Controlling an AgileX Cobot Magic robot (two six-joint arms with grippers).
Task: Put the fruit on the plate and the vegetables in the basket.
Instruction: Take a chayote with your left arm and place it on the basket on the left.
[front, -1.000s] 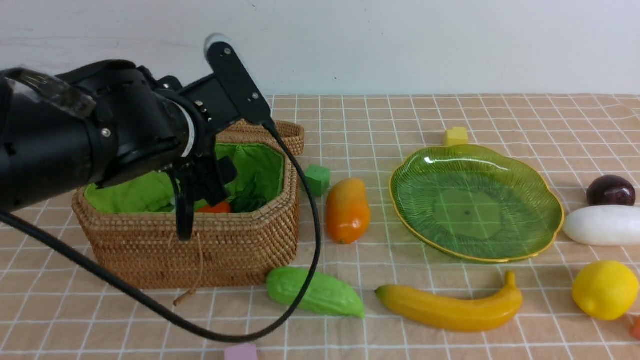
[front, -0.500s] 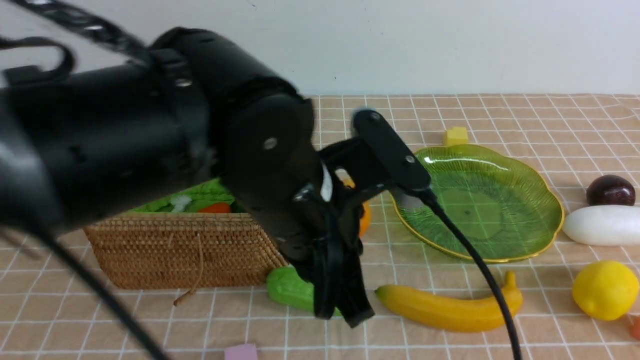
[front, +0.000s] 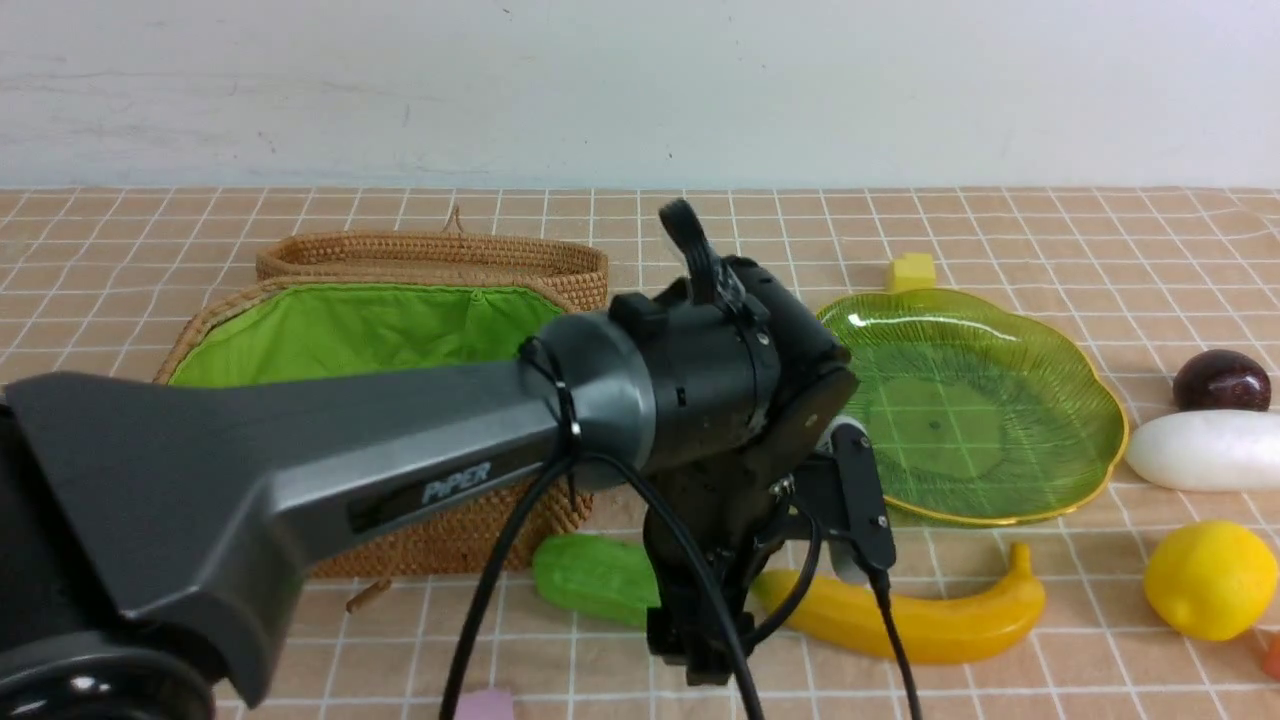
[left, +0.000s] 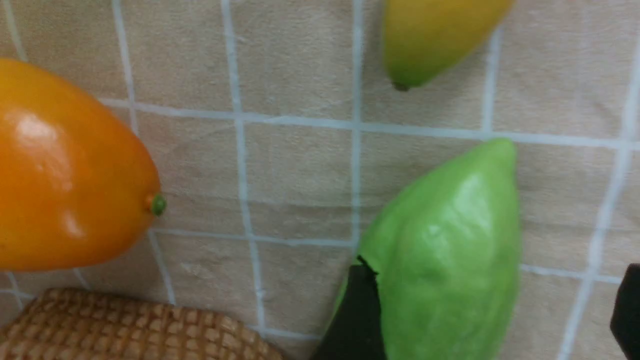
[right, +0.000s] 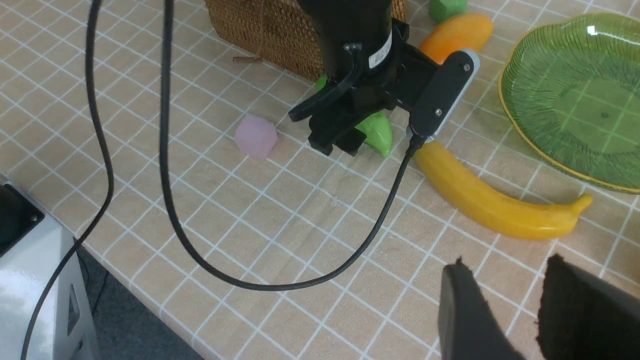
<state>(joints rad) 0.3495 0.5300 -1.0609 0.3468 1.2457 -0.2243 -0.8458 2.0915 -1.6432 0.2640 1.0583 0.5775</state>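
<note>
Green gourd is straddled on the table by the left hand, spread wide and gripping nothing; beside the basket, "PiPER" is lettered in white on the left arm.

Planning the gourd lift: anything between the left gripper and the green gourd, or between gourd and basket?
Nothing visible blocks either. The left gripper is open over the green gourd, one finger beside it. The basket is right next to the gourd; only its wall needs clearing.
</note>
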